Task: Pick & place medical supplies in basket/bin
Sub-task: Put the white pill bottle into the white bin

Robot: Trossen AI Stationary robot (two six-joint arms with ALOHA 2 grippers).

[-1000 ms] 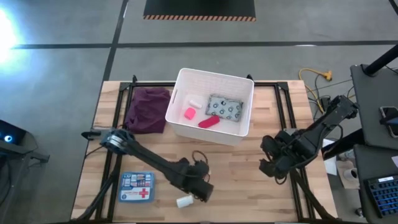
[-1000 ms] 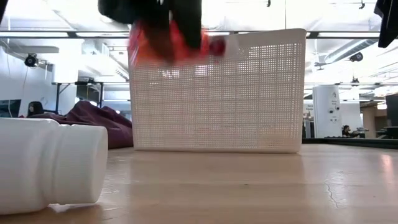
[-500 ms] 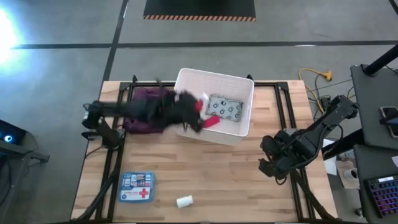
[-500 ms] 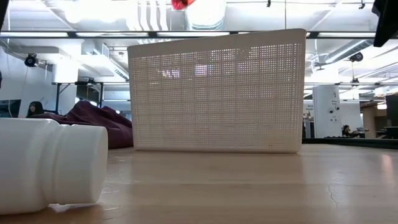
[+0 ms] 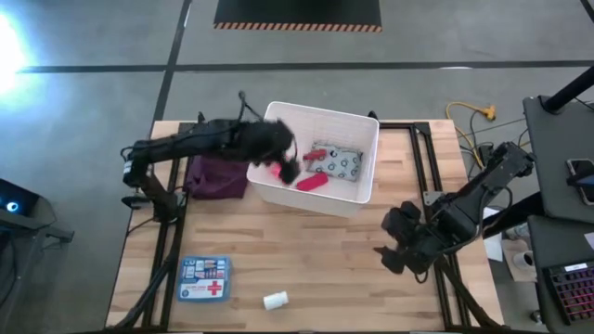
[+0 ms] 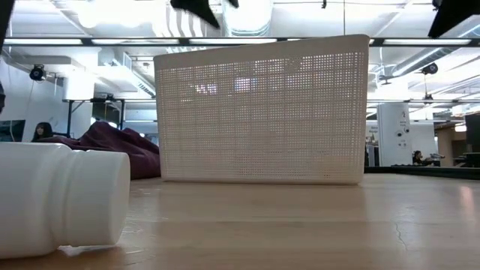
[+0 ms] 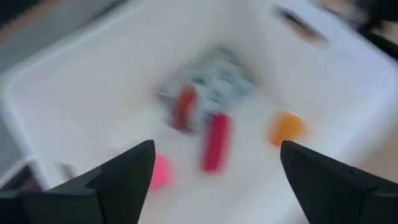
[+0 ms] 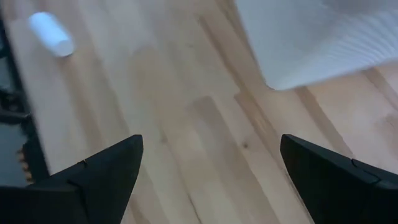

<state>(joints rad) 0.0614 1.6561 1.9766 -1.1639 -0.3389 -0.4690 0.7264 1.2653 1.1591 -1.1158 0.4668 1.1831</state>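
Note:
The white ribbed bin [image 5: 364, 130] stands at the table's far middle. In it lie the grey-green packet [image 5: 342, 164], the red tube [image 5: 311, 183], the pink cube [image 7: 159, 171] and an orange bottle [image 7: 286, 127]; a red bottle is still falling in. My left gripper [image 5: 286, 167] hovers open and empty over the bin's left half [image 7: 217, 149]. The first-aid box [image 5: 204, 278] and a white vial [image 5: 275, 301] lie flat near the table's near edge. My right gripper [image 5: 388, 252] waits open above the table's right side.
A purple cloth [image 5: 218, 176] lies left of the bin, under my left arm. The vial [image 6: 60, 196] lies on its side close to the low camera. Bare wood stretches between the bin and the near edge [image 8: 186, 112]. A person sits far off in the room behind.
My left gripper has swung up from beside the white vial at the near edge, carrying a red bottle, to a spot over the bin's left half. It has let go: the red bottle is still falling into the bin. My right gripper has shifted slightly toward the near-left.

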